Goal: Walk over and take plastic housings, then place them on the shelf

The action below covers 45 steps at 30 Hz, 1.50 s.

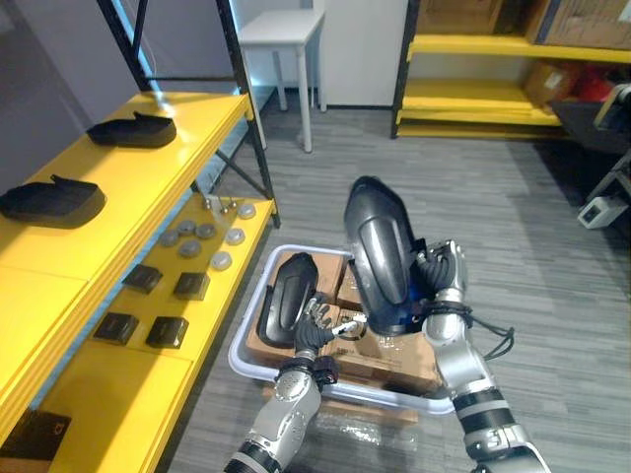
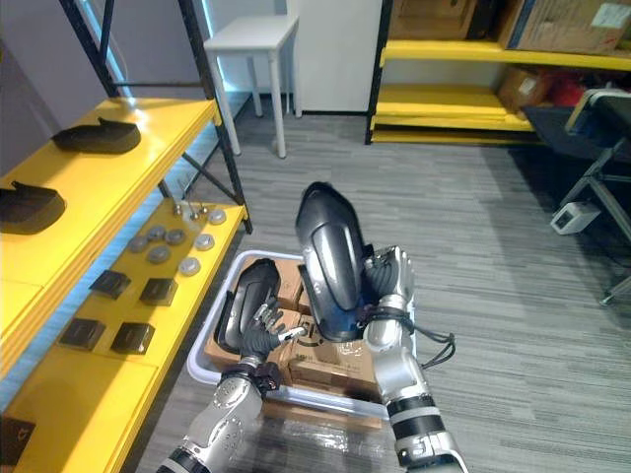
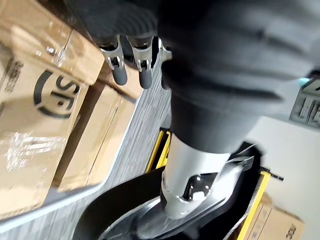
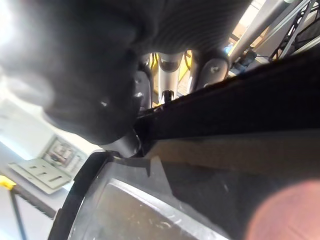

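The right hand point(image 1: 441, 279) grips a dark plastic housing point(image 1: 380, 246) upright above the white bin point(image 1: 240, 361). The left hand point(image 1: 317, 323), fingers loosely spread, sits beside a second housing point(image 1: 289, 296) lying inside.

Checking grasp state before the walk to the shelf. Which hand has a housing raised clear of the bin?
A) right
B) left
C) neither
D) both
A: the right hand is curled on the raised housing, held upright above the white bin. The left hand is open beside the second housing, which lies in the bin.
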### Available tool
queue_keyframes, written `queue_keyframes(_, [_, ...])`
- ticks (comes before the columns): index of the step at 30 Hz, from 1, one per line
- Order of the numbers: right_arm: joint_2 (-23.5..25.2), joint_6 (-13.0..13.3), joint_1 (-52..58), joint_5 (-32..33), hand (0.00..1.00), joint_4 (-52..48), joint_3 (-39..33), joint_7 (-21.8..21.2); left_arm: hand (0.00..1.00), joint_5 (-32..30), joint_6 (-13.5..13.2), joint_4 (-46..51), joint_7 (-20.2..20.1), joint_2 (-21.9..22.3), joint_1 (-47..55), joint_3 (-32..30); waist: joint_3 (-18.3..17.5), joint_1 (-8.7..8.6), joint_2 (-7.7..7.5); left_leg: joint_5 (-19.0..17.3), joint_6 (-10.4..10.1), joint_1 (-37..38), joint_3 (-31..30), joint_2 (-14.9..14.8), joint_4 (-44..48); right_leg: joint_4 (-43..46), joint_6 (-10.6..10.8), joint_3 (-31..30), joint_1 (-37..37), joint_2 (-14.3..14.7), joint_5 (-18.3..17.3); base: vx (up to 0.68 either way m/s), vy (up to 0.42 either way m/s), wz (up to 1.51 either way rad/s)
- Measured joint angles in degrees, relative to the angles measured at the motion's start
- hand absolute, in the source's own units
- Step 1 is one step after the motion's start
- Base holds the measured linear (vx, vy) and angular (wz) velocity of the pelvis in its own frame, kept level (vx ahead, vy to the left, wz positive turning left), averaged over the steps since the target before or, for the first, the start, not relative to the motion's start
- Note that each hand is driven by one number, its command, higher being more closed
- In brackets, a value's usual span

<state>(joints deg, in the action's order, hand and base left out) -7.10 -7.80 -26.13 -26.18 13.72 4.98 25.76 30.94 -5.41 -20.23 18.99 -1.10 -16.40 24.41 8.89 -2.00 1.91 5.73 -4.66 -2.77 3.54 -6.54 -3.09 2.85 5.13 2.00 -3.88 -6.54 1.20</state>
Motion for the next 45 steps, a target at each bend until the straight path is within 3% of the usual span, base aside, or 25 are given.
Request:
queue_keyframes(7, [1.22,0.51,5.28,0.02,1.0,-7.66,6.71,0.07,0.0,1.02,1.43,-5.77,2.43,0.02,-4.46,1.38,-2.21,-0.2,-1.23,1.12,-0.33,1.69,1.2,-0.69,-1.83,-1.05,-0.25,-0.97,0.74,0.77,0.83,-0.01,0.011,-0.08])
queue_keyframes(9, [1.24,1.9,7.03,0.14,1.0,-9.49,8.56,0.02,0.0,4.72,1.52,-5.8,3.33,0.02,-5.3,1.31,-3.22,-0.59,-1.5,1.08,-0.37,2.18,1.21,-0.69,-1.84,-2.31,-0.31,-0.93,1.86,0.77,1.29,0.0,0.0,0.0])
queue_keyframes(10, [1.24,2.24,7.45,0.14,1.0,-9.79,9.15,-0.05,1.0,6.01,1.44,-5.81,3.34,0.03,-5.81,1.29,-3.5,-0.59,-1.58,1.08,-0.38,2.16,1.27,-0.73,-1.84,-2.5,-0.34,-0.96,1.88,0.82,1.43,0.0,0.0,0.0])
queue_keyframes(14, [1.2,3.66,9.49,1.78,1.0,-10.43,11.81,-0.2,1.0,15.46,-0.71,-6.37,3.13,-0.09,-7.28,0.25,-4.08,-0.68,-1.8,1.08,-0.38,2.45,1.37,-0.8,-1.84,-2.63,-0.39,-1.07,2.14,0.89,1.62,0.0,0.004,-0.01])
queue_keyframes(18, [1.23,4.43,11.95,3.13,1.0,-10.43,13.31,-0.37,1.0,20.54,-2.85,-7.98,3.09,-0.2,-7.25,-1.2,-4.5,-0.69,-2.3,1.07,-0.39,2.88,1.39,-0.77,-1.84,-4.56,-0.32,-1.06,3.52,0.87,2.68,0.0,0.0,0.0])
queue_keyframes(25, [1.24,6.26,14.02,3.93,1.0,-10.41,15.1,-0.33,1.0,22.98,-7.52,-7.84,2.32,0.75,-4.06,-2.82,-4.87,-0.56,-2.72,1.01,-0.48,4.01,1.13,-0.78,-1.84,-5.85,-0.41,-0.73,5.4,0.86,3.1,0.0,0.007,0.02])
queue_keyframes(29, [1.27,6.83,15.05,4.47,1.0,-10.31,16.37,-0.37,1.0,22.98,-7.91,-7.03,0.67,1.28,-1.28,-4.08,-5.05,-0.55,-2.98,1.0,-0.49,4.01,0.35,-0.76,-1.84,-6.11,-0.4,0.17,5.93,0.82,3.1,0.0,0.014,0.09])
queue_keyframes(33, [1.54,9.28,14.61,5.07,1.0,-10.03,18.55,-0.57,1.0,23.24,-7.93,-0.98,-0.35,1.7,4.1,-6.66,-5.16,0.29,-3.16,1.14,-0.62,3.51,-0.78,-0.74,-1.72,-6.09,-0.41,1.25,6.25,0.82,3.08,0.01,0.012,0.12])
queue_keyframes(37, [3.82,12.45,13.46,5.74,1.0,-7.8,20.29,-0.7,1.0,21.99,-7.89,5.7,-0.43,1.97,9.59,-9.82,-4.76,0.85,-2.74,2.05,-1.53,-0.61,-8.69,-0.25,0.34,-2.91,-0.68,8.92,6.26,0.8,0.4,-0.02,-0.026,1.06])
queue_keyframes(38, [3.74,13.14,12.87,6.43,1.0,-7.39,21.1,-0.96,1.0,21.05,-7.86,7.4,-0.42,1.95,10.85,-10.6,-4.31,1.62,-2.35,2.9,-1.91,-2.63,-12.71,0.13,0.63,0.36,-1.01,13.66,6.18,0.58,-2.11,-0.09,-0.079,2.09])
queue_keyframes(39, [3.68,14.01,12.31,6.84,1.0,-7.31,21.23,-1.48,1.0,18.92,-7.81,9.67,-0.3,2.08,12.05,-11.36,-3.88,2.05,-1.54,1.28,-1.44,-4.29,-12.76,-0.23,-0.89,2.66,-1.15,19.62,6.63,0.16,-4.03,-0.11,-0.087,2.44])
queue_keyframes(40, [3.48,14.42,12.29,7.24,1.0,-7.57,21.06,-1.75,1.0,17.51,-7.73,10.41,-0.26,2.22,12.18,-11.79,-3.75,2.14,-1.58,-0.31,-0.18,-5.29,-9.56,-0.74,-0.76,2.63,-1.07,23.56,7.41,-0.33,-4.48,-0.07,-0.072,2.89])
queue_keyframes(41, [2.76,15.08,11.43,8.08,1.0,-7.35,20.87,-2.31,1.0,14.63,-7.73,11.68,-0.12,2.26,12.2,-12.71,-3.47,2.53,-1.85,-2.55,3.32,-8.38,1.22,-2.1,1.25,2.43,-0.76,29.95,8.56,-1.96,-5.17,0.0,-0.007,2.86])
queue_keyframes(42, [2.23,15.48,9.71,8.75,1.0,-6.34,21.12,-3.37,1.0,12.3,-7.7,12.9,0.11,2.23,12.56,-14.09,-3.14,3.54,-0.94,-3.19,4.13,-10.69,15.03,-4.58,3.96,2.53,-0.53,35.18,9.37,-3.08,-5.65,0.03,0.025,2.66])
queue_keyframes(44, [2.58,15.54,9.25,9.49,1.0,-6.16,21.09,-4.56,1.0,8.82,-7.51,14.67,0.49,2.15,13.27,-15.42,-3.27,4.31,0.85,-2.57,3.78,-10.86,29.68,-6.66,6.72,2.59,0.96,41.94,11.46,-3.96,-6.58,0.18,0.095,2.06])
queue_keyframes(45, [3.06,15.78,9.5,10.18,1.0,-6.48,21.29,-5.18,1.0,6.28,-7.28,17.43,0.53,1.94,14.84,-16.4,-3.23,4.58,0.84,-1.12,3.65,-10.91,31.62,-6.03,6.81,3.45,2.27,45.14,12.81,-5.12,-7.08,0.25,0.118,1.68])
